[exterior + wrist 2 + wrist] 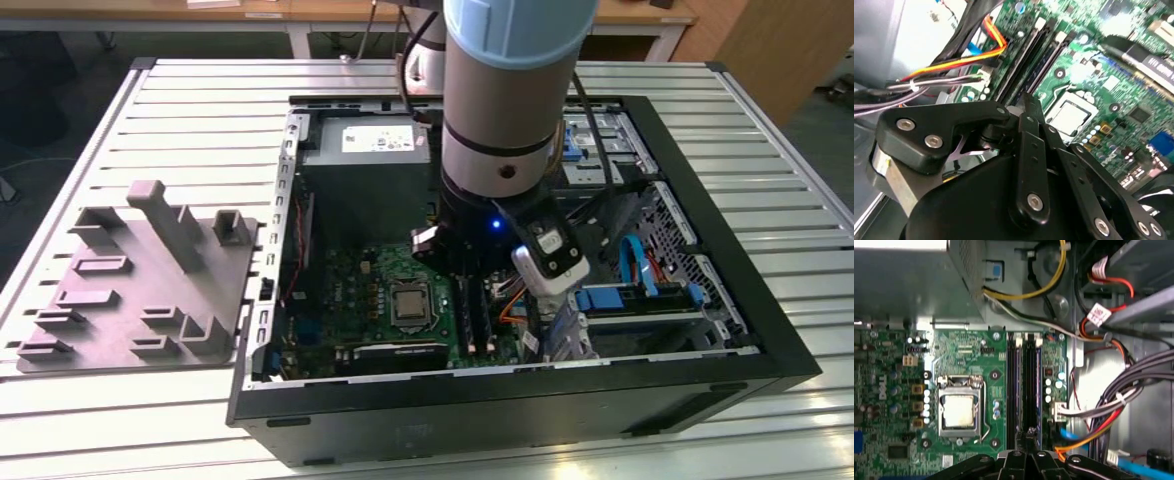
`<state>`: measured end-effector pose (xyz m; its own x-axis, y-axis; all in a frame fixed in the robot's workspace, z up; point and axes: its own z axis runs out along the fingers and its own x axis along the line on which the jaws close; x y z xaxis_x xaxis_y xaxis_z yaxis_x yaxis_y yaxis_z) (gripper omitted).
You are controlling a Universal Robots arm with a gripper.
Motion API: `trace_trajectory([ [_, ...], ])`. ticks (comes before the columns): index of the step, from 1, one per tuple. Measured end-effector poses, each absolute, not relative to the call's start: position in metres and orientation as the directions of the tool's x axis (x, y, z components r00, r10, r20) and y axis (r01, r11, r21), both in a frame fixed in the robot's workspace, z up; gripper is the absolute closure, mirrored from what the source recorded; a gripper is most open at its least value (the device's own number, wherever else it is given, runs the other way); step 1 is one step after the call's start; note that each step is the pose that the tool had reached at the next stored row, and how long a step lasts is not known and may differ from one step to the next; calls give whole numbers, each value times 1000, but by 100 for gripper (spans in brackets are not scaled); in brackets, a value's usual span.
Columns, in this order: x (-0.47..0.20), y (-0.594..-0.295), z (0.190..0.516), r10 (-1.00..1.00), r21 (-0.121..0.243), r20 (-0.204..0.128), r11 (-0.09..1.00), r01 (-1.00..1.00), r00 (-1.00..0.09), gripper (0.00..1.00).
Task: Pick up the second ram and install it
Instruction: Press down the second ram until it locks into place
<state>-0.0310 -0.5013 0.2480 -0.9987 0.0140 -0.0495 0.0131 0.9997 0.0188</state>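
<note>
We see gripper [1029,436] low inside PC case [534,400], over mobo [899,405]. Fingers [1026,150] drawn together to narrow tip, right above RAM slots [1021,385] (beside CPU socket [959,410]). Second ram: not between fingers, we can't make out whether in slot.
</note>
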Motion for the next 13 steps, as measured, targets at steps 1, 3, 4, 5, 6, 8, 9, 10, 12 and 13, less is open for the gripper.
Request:
trace_trajectory([
  [1, -31, -500, 248, 14, 19, -50, 1000, 13, -999, 90],
  [3, -31, -500, 248, 14, 19, -49, 1000, 13, -999, 90],
  [4, -31, -500, 250, 14, 18, -49, 1000, 13, -999, 90],
  [5, -31, -499, 252, 14, 19, -50, 1000, 13, -999, 90],
  [6, -31, -499, 253, 14, 19, -49, 1000, 13, -999, 90],
  [8, -31, -499, 253, 14, 19, -50, 1000, 13, -999, 90],
  [9, -31, -499, 253, 14, 19, -50, 1000, 13, -999, 90],
  [10, -31, -499, 253, 14, 19, -50, 1000, 13, -999, 90],
  [12, -31, -499, 253, 14, 19, -50, 1000, 13, -999, 90],
  [13, -31, -499, 253, 14, 19, -50, 1000, 13, -999, 90],
])
